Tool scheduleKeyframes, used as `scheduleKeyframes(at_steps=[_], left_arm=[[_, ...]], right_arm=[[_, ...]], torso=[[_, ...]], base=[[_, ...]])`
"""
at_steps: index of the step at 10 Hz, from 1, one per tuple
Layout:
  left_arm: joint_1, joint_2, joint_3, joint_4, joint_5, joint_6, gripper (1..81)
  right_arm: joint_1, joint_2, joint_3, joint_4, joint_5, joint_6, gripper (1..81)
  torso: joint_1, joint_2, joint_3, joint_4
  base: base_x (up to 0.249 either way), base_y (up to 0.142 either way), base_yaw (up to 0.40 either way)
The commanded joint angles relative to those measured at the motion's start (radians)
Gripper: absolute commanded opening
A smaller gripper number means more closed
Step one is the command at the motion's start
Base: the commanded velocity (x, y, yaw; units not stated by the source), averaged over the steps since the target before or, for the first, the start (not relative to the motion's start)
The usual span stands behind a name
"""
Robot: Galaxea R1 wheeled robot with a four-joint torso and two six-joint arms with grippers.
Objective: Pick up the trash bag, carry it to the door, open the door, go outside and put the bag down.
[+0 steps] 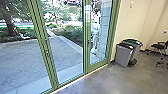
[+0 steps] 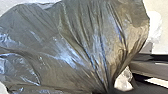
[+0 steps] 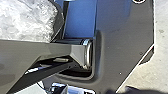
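Left: left gripper (image 2: 110, 90) holds dark trash bag (image 2: 75, 45) by gathered neck; keep grip firm, drive slowly so bag swings little. Behind glass, paved yard (image 1: 22, 62). Then green-framed door (image 1: 86, 60), seemingly closed; better approach it straight. Right: grey bin (image 1: 123, 56) near frame, give it room. Right gripper: state I cannot tell.

Grey floor (image 1: 100, 81) indoors, smooth and a little shiny.
On it, near the pale wall, a grey bin (image 1: 123, 56) with black lid, upright, and just behind, a green-lidded bin (image 1: 136, 51), also upright; beside their feet, a small dark round thing (image 1: 133, 62), too blurred to name; well apart from them, a black chair (image 1: 159, 46), partly out of view.
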Motion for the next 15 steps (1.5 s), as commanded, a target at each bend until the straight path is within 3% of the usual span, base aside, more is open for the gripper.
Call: scheduleKeyframes(at_steps=[1,15], left_arm=[[-0.038,-0.002,0.002,0.007,0.062,0.006,1.0],[-0.038,0.000,0.002,0.007,0.062,0.008,1.0]], right_arm=[[0.037,0.005,0.004,-0.011,-0.065,-0.007,81.1],[0.034,0.006,0.004,-0.013,-0.065,-0.007,81.1]], torso=[[0.000,0.000,0.000,0.000],[0.000,0.000,0.000,0.000]], base=[[0.100,-0.101,0.000],[0.100,-0.109,0.000]])
